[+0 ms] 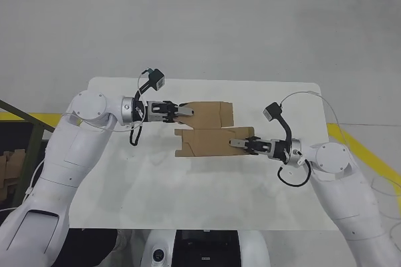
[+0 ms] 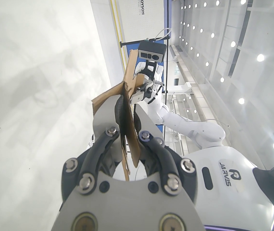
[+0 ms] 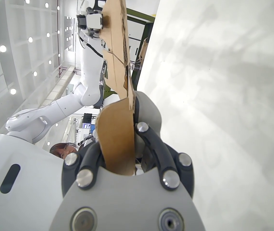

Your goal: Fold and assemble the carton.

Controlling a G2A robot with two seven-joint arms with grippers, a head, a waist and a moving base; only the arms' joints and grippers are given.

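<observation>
Brown corrugated cardboard carton [image 1: 206, 133], still flat, is clamped at opposite edges by left gripper [image 1: 186, 112] and right gripper [image 1: 234, 143]; uneven pulling could tear a flap or slip it free.

The white table [image 1: 207, 193] stood on a pale grey floor [image 1: 254, 33]. Yellow floor tape [image 1: 47, 118] ran out past the table on both sides. Beside the table's left end stood a dark green frame [image 1: 7, 107], with what looked like flat brown cardboard [image 1: 1, 172] stacked near it. High over the table, rows of round ceiling lights [image 2: 260, 57] shone among white beams.
</observation>
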